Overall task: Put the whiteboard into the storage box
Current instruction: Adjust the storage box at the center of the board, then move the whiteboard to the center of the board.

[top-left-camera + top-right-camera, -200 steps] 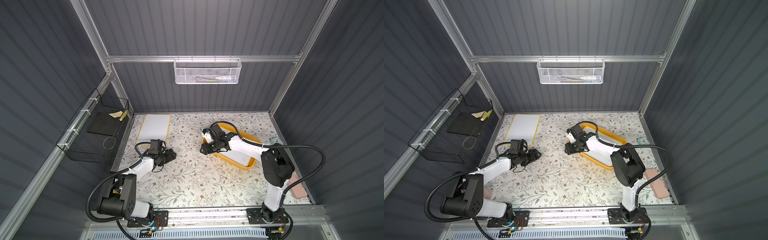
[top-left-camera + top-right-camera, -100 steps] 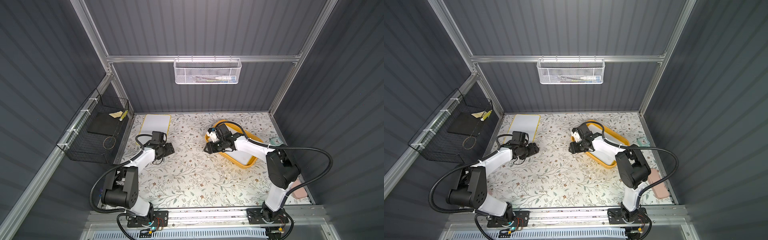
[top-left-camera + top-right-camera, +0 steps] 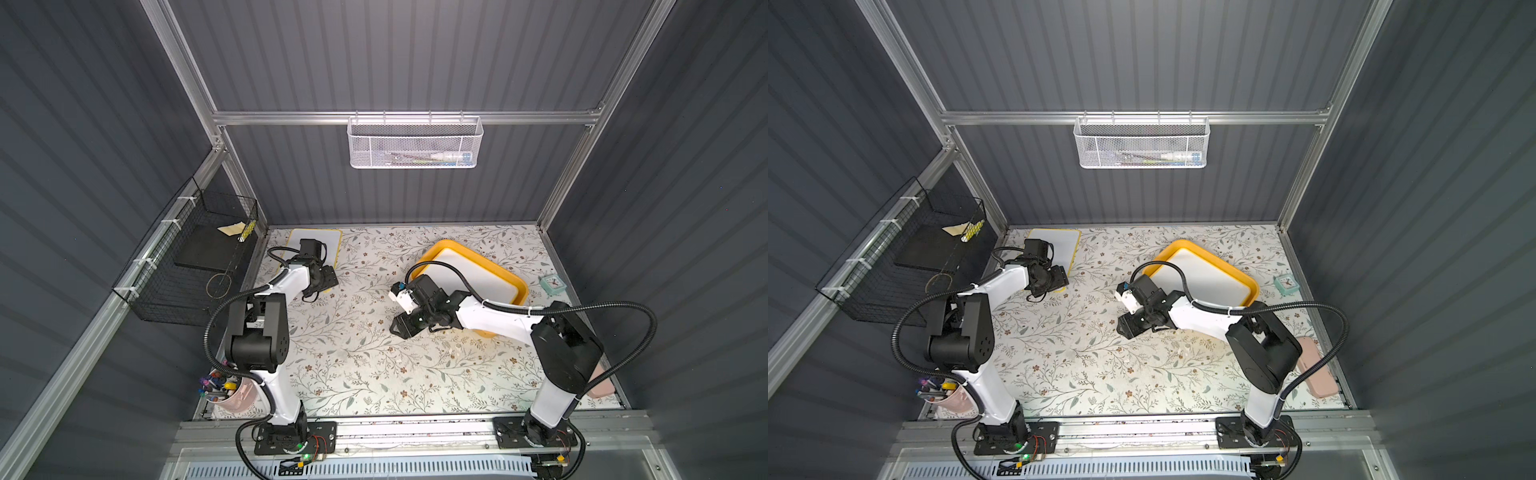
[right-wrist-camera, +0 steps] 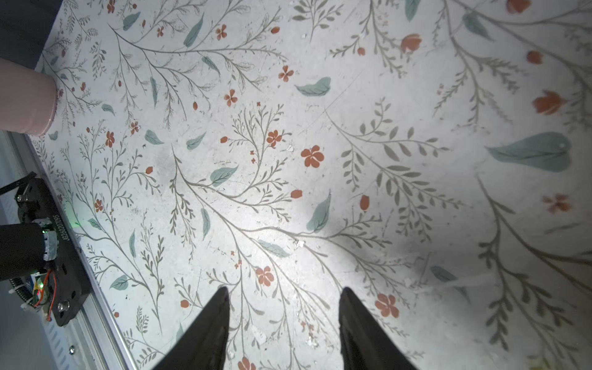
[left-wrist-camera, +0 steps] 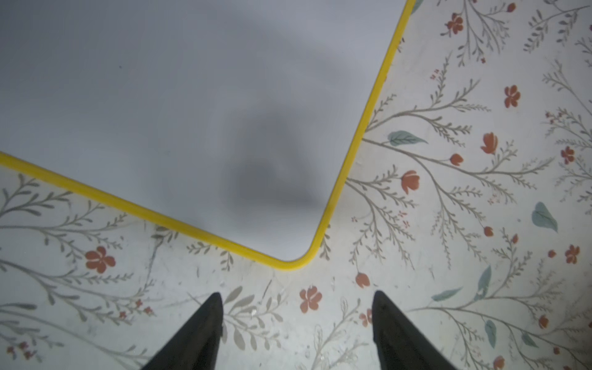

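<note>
A whiteboard [image 3: 333, 249] [image 3: 1066, 249] with a thin yellow edge lies flat at the back left of the floral table. My left gripper [image 3: 330, 280] [image 3: 1061, 279] hovers at its near right corner. In the left wrist view the whiteboard [image 5: 160, 112] has its rounded corner just ahead of the left gripper [image 5: 298, 293], which is open and empty. The yellow-orange storage box [image 3: 515, 282] [image 3: 1250, 282] stands at the back right with a white board [image 3: 469, 274] lying in it. My right gripper [image 3: 401, 328] [image 3: 1127, 326] [image 4: 283, 290] is open over bare cloth, in front of the box's left end.
A black wire basket [image 3: 195, 257] hangs on the left wall and a white mesh basket [image 3: 415, 143] on the back wall. A teal clock [image 3: 552, 284] sits right of the box. A pink cup of pens [image 3: 232, 395] and a pink case [image 3: 600, 384] sit at the front corners.
My left gripper has moved back toward the whiteboard's near corner. My right gripper has drawn away from the storage box toward the front.
</note>
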`<action>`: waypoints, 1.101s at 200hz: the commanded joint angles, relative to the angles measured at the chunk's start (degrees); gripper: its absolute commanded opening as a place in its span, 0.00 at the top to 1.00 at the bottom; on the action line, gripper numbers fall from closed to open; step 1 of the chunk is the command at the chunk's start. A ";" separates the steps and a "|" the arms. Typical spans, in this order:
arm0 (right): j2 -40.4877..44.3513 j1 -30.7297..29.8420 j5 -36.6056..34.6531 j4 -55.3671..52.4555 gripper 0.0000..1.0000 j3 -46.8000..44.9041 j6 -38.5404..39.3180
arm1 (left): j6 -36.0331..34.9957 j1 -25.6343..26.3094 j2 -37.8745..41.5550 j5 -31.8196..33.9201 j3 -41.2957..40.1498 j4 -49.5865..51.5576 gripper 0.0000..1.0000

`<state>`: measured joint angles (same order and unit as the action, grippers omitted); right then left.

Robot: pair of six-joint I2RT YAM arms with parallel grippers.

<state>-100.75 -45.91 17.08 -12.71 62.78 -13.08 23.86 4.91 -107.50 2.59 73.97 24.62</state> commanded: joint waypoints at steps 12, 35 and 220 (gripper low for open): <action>1.88 -0.23 0.26 4.92 0.44 -2.64 -0.51 | -2.48 -1.02 -5.99 -1.13 5.44 0.75 0.27; 1.67 -0.32 0.17 4.92 0.44 -2.58 -0.46 | -2.95 -1.81 -9.85 -0.43 11.08 3.37 0.27; 2.90 -0.06 -0.37 5.26 0.43 -3.48 -1.15 | 6.04 0.56 3.12 -14.60 -16.84 -8.94 0.27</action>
<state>-97.89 -45.91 16.29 -8.10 59.99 -13.74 25.82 3.36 -104.49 -6.85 62.70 13.47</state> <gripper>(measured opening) 0.573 0.726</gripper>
